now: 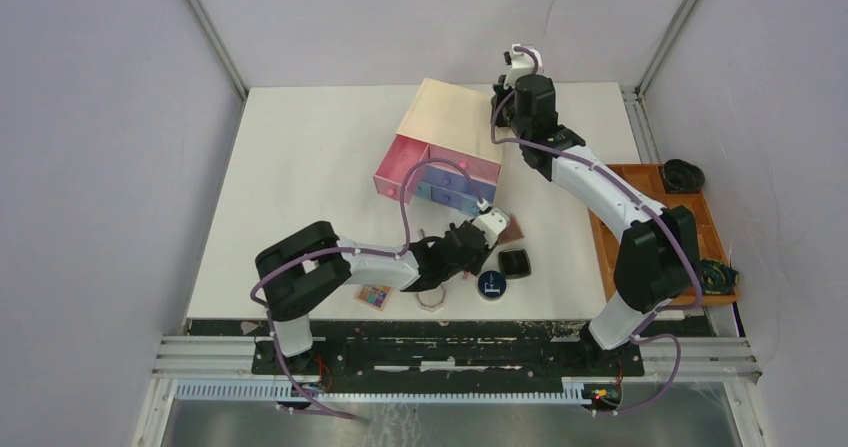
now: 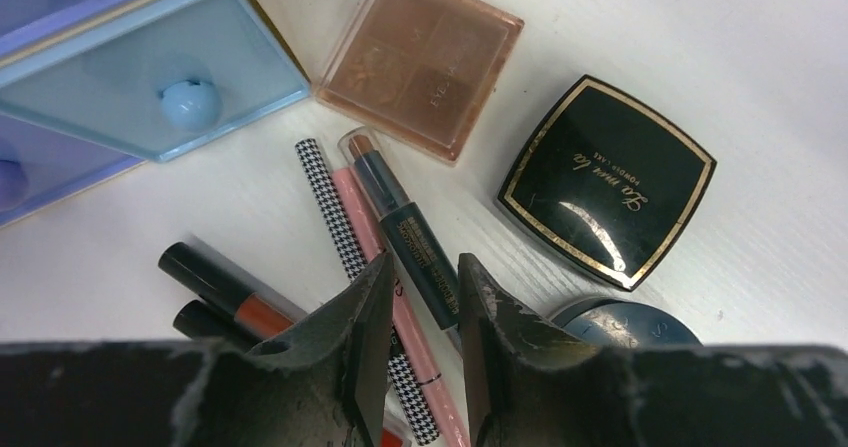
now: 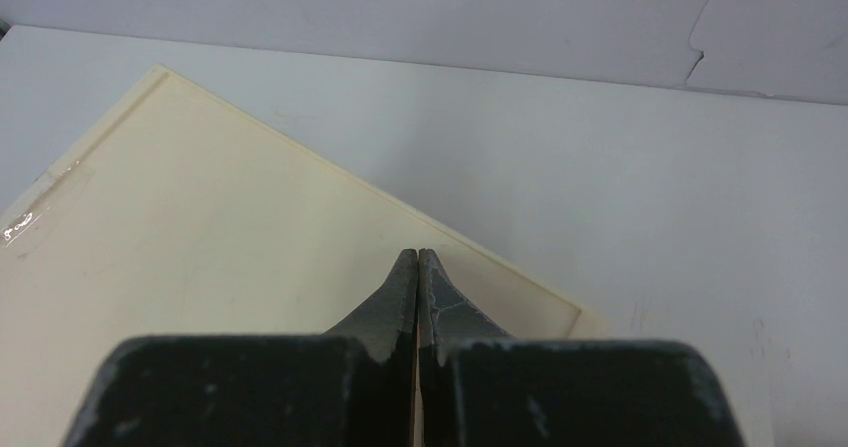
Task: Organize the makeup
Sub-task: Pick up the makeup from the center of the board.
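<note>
My left gripper (image 1: 478, 252) is open low over a cluster of slim tubes. In the left wrist view its jaws (image 2: 425, 267) straddle a pink tube (image 2: 365, 227) and the end of a dark teal stick (image 2: 405, 232); a houndstooth tube (image 2: 330, 202) and red-and-black tubes (image 2: 225, 292) lie just left. A brown square compact (image 2: 420, 62), a black square compact (image 2: 607, 182) and a round dark-blue compact (image 2: 625, 322) lie around them. An eyeshadow palette (image 1: 373, 295) and a pale octagonal jar (image 1: 432, 300) sit near the front edge. My right gripper (image 1: 498, 100) is shut and empty (image 3: 417, 257) over the beige box top (image 3: 200, 257).
The beige box (image 1: 450, 117) with pink, purple and blue drawers stands mid-table; its blue drawer front (image 2: 150, 77) is close to the tubes. An orange-brown tray (image 1: 655, 182) with dark coiled items (image 1: 683, 175) lies at the right edge.
</note>
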Controlling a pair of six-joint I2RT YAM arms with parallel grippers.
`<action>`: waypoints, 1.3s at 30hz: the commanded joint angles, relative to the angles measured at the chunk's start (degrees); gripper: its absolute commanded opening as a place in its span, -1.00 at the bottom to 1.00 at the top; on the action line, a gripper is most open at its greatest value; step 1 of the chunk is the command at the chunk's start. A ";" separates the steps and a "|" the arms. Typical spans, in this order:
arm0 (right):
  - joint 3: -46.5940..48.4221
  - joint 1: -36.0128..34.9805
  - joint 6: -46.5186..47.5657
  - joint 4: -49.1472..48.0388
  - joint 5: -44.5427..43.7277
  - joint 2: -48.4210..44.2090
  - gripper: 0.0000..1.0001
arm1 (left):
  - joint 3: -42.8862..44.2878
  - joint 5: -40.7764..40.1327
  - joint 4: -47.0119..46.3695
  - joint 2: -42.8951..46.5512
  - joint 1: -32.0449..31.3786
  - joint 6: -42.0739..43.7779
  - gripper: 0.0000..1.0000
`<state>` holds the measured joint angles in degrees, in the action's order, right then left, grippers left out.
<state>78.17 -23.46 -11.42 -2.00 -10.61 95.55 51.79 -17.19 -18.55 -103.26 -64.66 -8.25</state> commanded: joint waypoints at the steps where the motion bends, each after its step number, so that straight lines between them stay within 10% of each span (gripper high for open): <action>1: -4.90 0.44 1.22 16.18 -0.35 2.34 -0.99 | 1.68 1.59 -0.26 -1.31 1.29 1.52 -0.28; 39: -5.99 0.47 0.48 15.26 -0.22 2.49 -0.99 | 1.52 1.13 4.31 0.90 3.74 0.39 0.06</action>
<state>76.25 -23.46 -11.27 -3.86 -10.59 94.61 52.99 -14.92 -13.34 -105.89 -61.19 -8.29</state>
